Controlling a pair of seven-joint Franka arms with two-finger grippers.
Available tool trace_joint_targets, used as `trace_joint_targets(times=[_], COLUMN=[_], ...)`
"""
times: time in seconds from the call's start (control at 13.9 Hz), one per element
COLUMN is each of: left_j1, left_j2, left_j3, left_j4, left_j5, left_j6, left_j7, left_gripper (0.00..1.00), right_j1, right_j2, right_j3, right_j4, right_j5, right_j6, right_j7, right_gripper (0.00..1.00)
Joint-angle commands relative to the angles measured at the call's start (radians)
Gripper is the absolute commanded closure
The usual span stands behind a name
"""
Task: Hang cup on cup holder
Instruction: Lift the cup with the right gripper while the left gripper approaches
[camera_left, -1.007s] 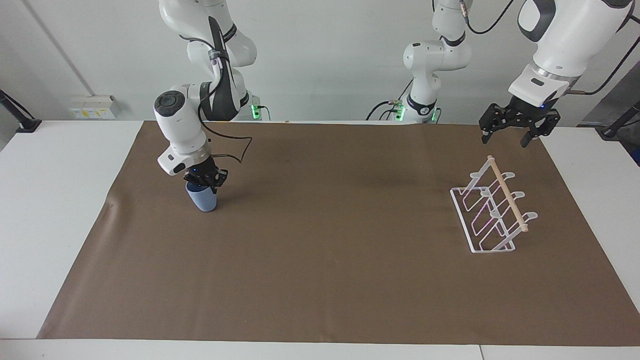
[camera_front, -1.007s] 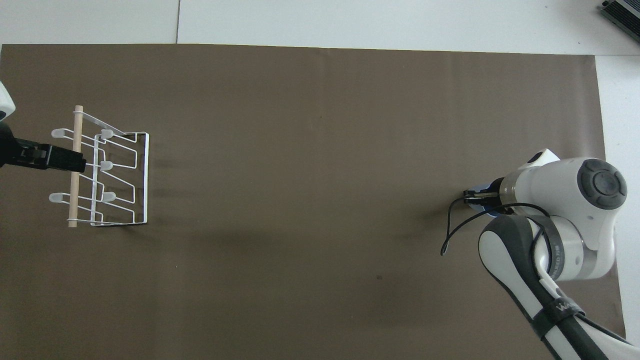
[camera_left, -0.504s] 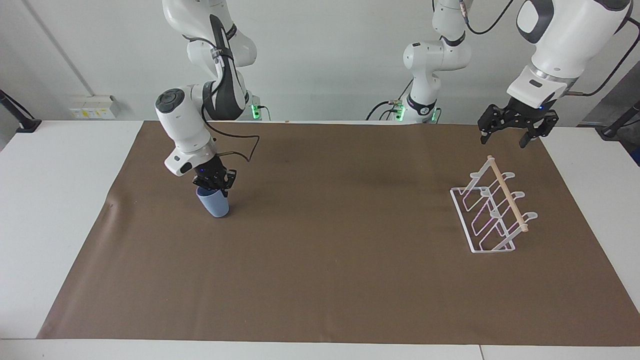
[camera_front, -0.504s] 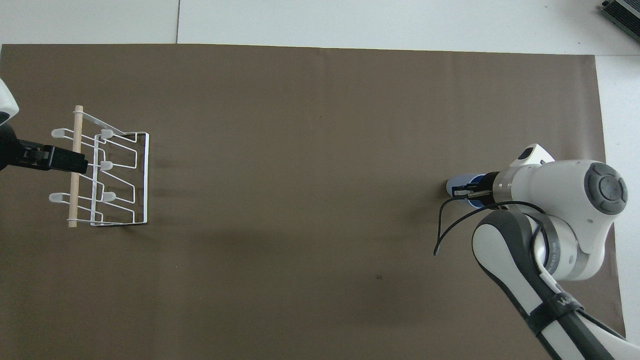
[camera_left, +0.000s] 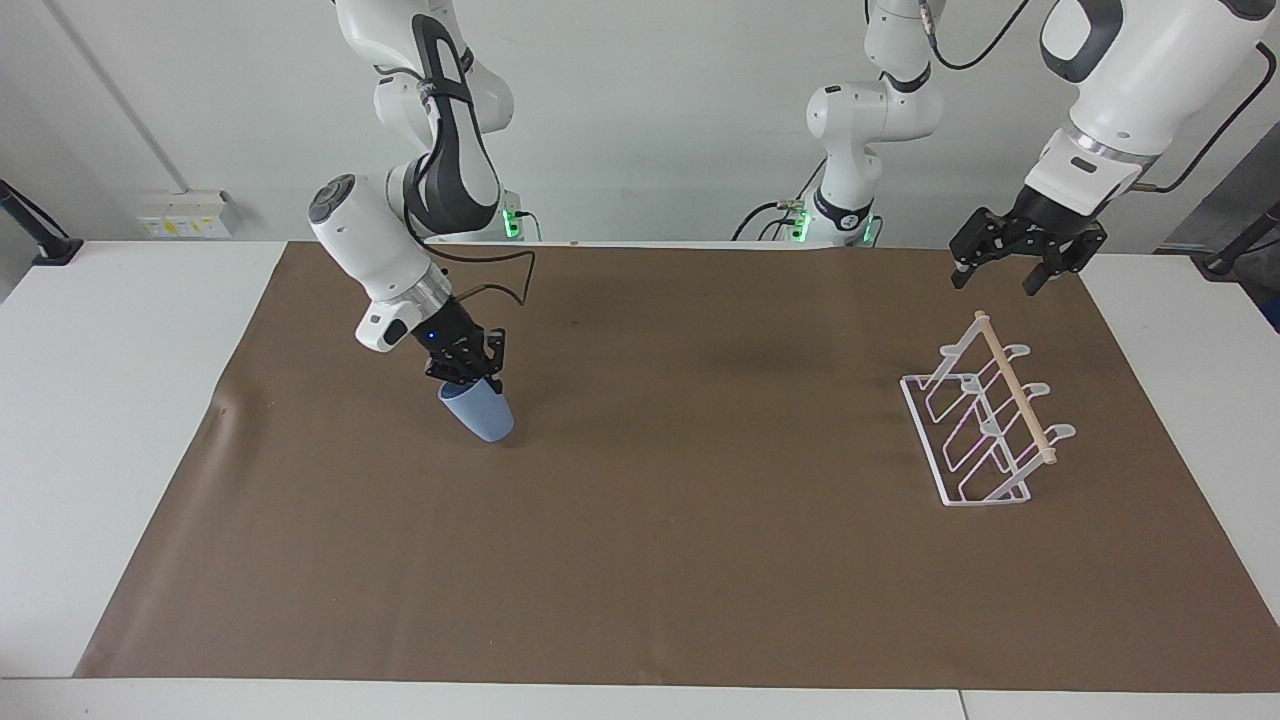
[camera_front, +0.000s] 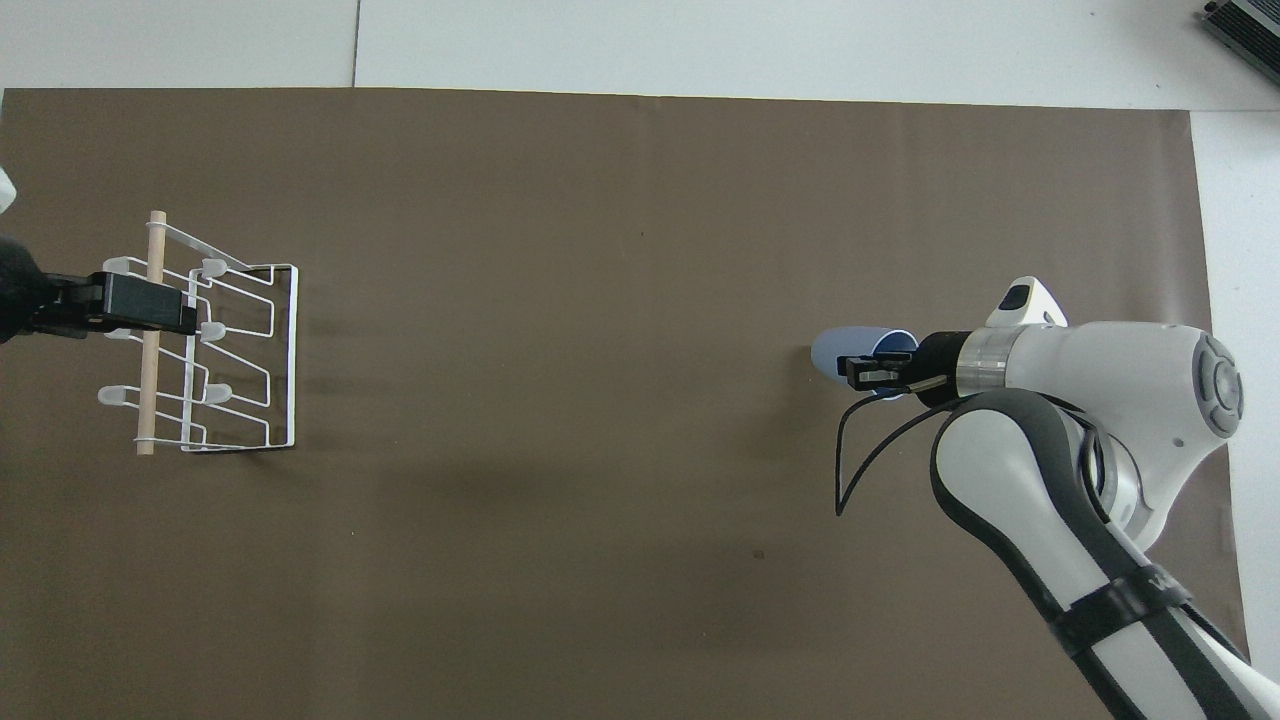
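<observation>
Cup hangs tilted, pinched at its rim by the right gripper (mouth freed for a prong); left gripper, spread, waits over the cup holder.

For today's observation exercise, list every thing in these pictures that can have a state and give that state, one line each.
cup: tilted, gripped at its rim, off the mat.
right gripper: shut on the cup's rim, over the mat.
cup holder: standing on the mat at the left arm's end, no cup on its prongs.
left gripper: open, holding nothing, waiting over the cup holder.
mat: lying flat on the table.
</observation>
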Motion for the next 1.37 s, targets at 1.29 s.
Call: trace_joint_targets(times=[1.29], left_j1=[-0.003], left_j2=[-0.128], left_j3=[-0.003], left_j4=[-0.343], left_j5=[-0.701], left_j6=[0.129], left_j7=[-0.955], left_gripper=[0.0], right_j1=[-0.007], right_j2=[-0.025], right_j3=[0.369], right_j4=[0.203], right_j5=[1.109], right_j6=[0.028], right_j7=[-0.051], right_gripper=[1.0])
